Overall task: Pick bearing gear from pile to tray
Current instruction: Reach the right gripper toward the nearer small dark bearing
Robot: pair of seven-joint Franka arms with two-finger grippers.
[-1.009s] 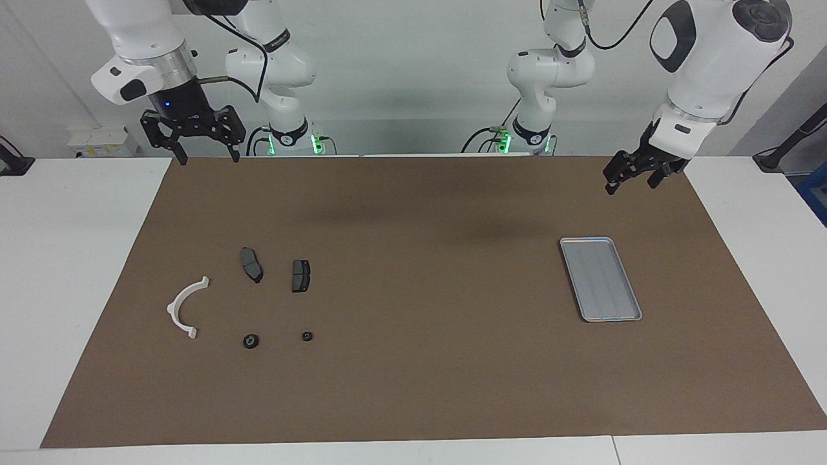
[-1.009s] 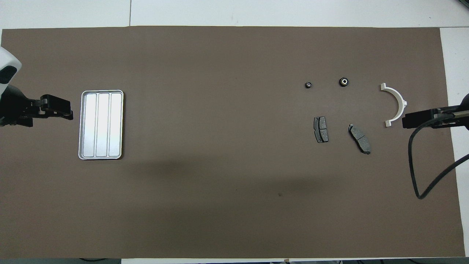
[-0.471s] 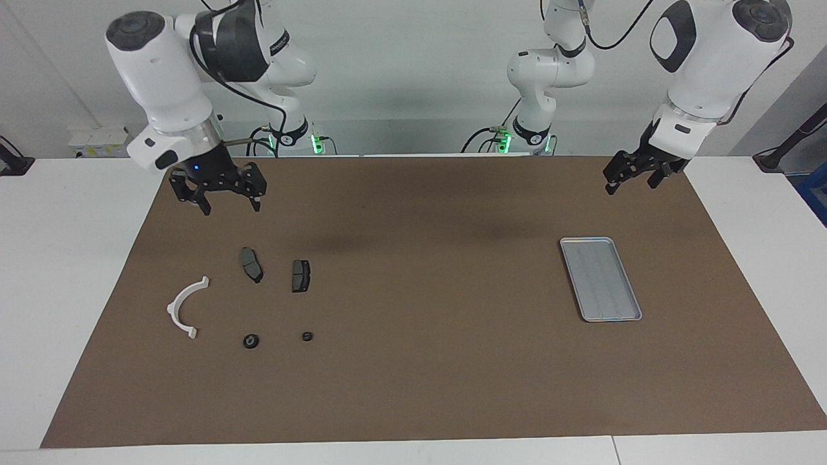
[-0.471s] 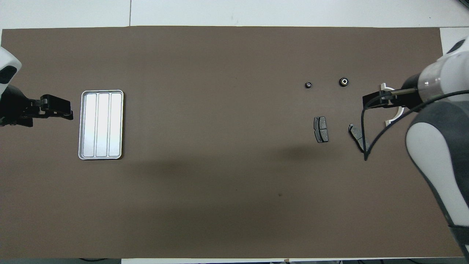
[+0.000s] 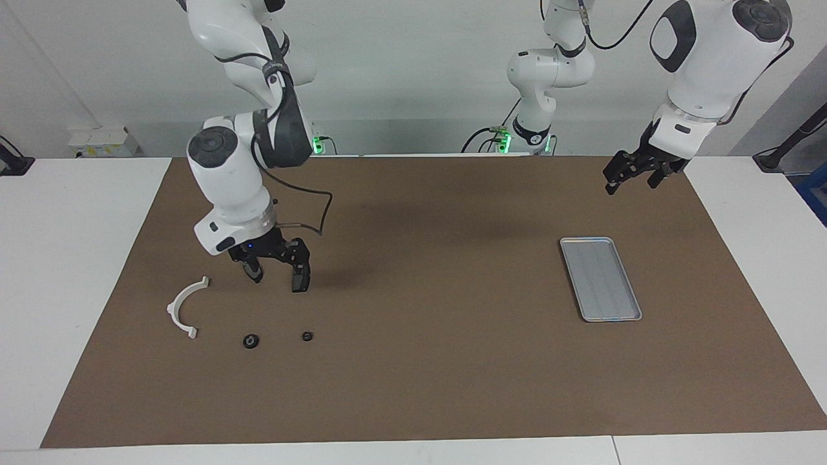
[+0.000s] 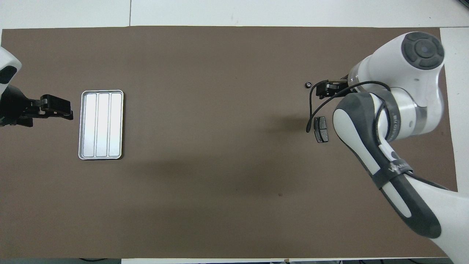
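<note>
The pile lies toward the right arm's end of the table. It holds a white half-ring bracket (image 5: 184,309) and two black round bearing gears, one larger (image 5: 251,340) and one smaller (image 5: 307,336) (image 6: 308,85). My right gripper (image 5: 276,279) (image 6: 324,90) hangs open near the two gears and covers the two brake pads in the facing view. One brake pad (image 6: 321,129) shows from overhead. The gears lie farther from the robots than the gripper's place. The silver tray (image 5: 585,240) (image 6: 102,91) holds nothing. My left gripper (image 5: 632,182) (image 6: 69,109) waits open, raised beside the tray.
A brown mat (image 5: 426,361) covers the table, with white table edge around it. In the overhead view the right arm (image 6: 388,110) hides the bracket, the larger gear and the second brake pad.
The right arm has swung out from the robots' end of the mat and come down toward the gears, still open. The left arm, tray and parts have not moved.
</note>
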